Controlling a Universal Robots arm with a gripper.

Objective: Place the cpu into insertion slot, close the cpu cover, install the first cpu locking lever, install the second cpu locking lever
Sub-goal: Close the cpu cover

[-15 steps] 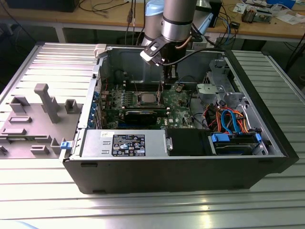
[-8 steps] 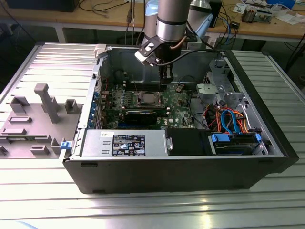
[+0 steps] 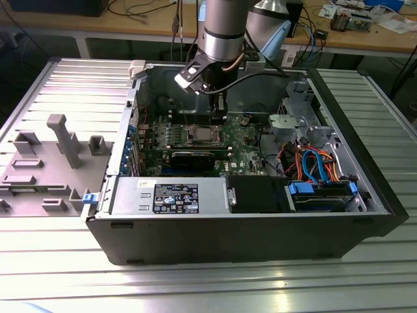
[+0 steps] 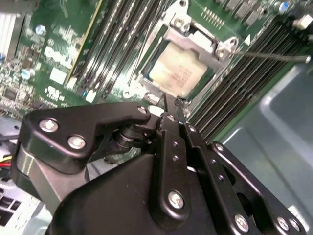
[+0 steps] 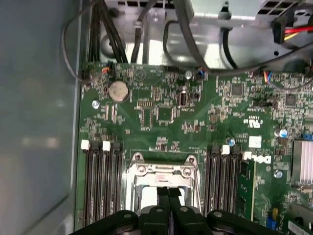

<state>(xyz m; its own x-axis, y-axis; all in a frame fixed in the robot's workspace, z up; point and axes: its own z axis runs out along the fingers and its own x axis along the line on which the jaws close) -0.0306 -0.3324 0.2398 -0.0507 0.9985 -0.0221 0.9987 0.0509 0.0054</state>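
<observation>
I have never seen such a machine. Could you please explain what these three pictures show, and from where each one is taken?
A robot arm reaches into an open computer case that lies on a metal table; the exterior view looks from outside. The two wrist views come from cameras on the arm, looking at the green motherboard. The cpu lies in its socket, the cpu cover framing it. The gripper hovers just above, fingers shut, holding nothing I can see.

Bright overhead light; glare on ribbed table [image 3: 208, 287]; dim inside case [image 3: 228, 238].
</observation>
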